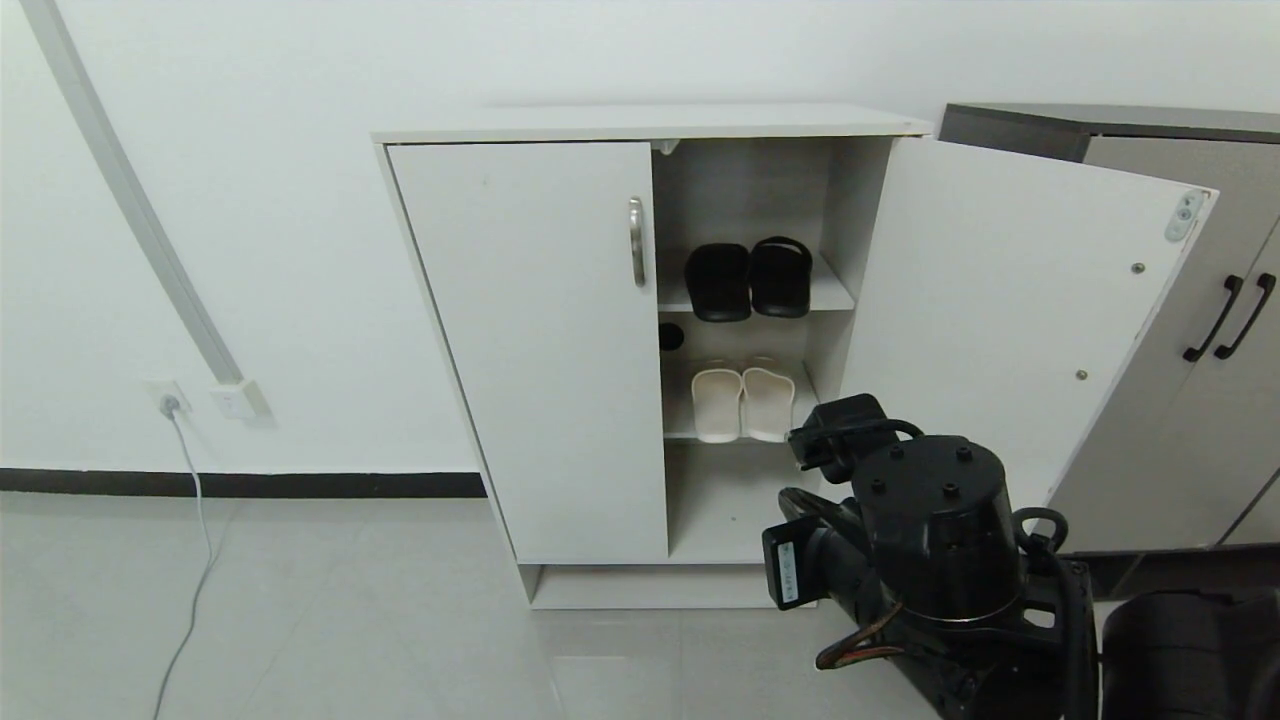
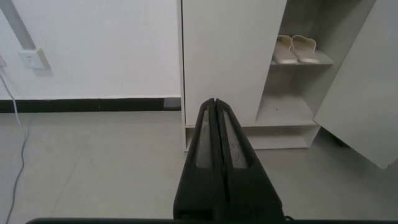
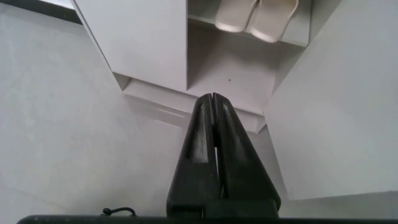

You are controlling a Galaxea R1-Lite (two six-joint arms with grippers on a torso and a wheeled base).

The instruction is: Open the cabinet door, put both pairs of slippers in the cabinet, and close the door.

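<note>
Here, in the head view, the right arm [image 1: 930, 530] sits low before the cabinet [image 1: 520, 350], whose right door [image 1: 1000, 310] stands open. 2 black slippers [image 1: 748, 280] lie on the upper shelf, 2 white slippers [image 1: 742, 403] on the shelf below. Left wrist view: the left gripper [image 2: 214, 102] is closed and empty above the floor [image 2: 93, 162]. Right wrist view: the right gripper [image 3: 212, 98] is closed and empty, facing the bottom compartment.

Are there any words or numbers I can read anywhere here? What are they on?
No text here can be read.
The cabinet, the black slippers, the white slippers and the wall socket show no words, numbers or signs that I can make out.
</note>
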